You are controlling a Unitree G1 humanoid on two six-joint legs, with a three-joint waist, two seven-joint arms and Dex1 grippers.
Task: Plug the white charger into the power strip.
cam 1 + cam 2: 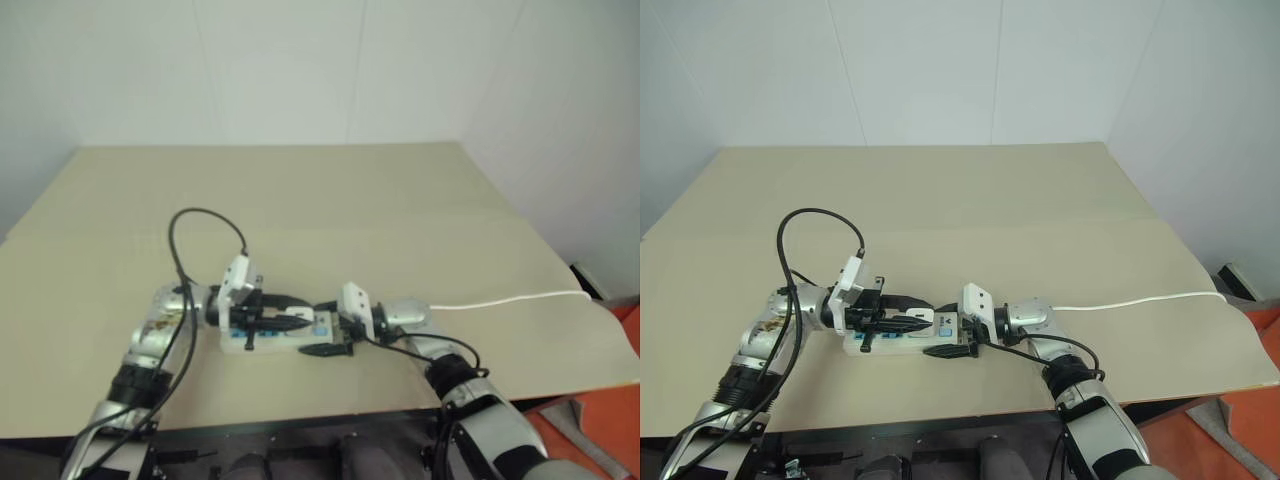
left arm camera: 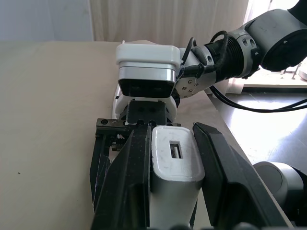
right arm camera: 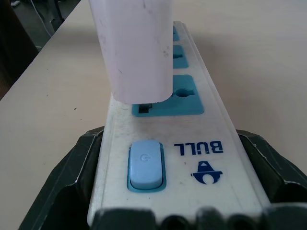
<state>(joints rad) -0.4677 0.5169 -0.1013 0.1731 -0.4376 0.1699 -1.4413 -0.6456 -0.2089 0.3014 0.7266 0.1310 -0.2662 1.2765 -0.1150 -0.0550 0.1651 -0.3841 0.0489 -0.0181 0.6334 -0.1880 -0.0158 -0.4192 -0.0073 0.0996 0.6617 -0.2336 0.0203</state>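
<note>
White walls are seen behind a tan table (image 1: 970,190), on which the strip (image 3: 199,139) lies near the front edge, its thin cord (image 1: 1140,300) running off toward the right side. The strip's switch end is clamped between the black fingers of the right gripper (image 3: 180,211), one finger on each long side. The charger (image 2: 175,160) is pinched between the closed fingers of the left gripper (image 2: 172,191) and sits plugged into the blue socket nearest the switch (image 3: 145,164). In the right wrist view, no gap shows between the charger's base and the socket face; seating is judged complete.

Several failures could follow. If the charger is pressed down while slightly tilted, the prongs could bend. The smooth white body could slip upward through the fingers under load, so that force is lost. Should the right grip be too light, the strip could slide or tip on the table as pressure is applied. The nearby switch could be nudged by a misplaced push.
</note>
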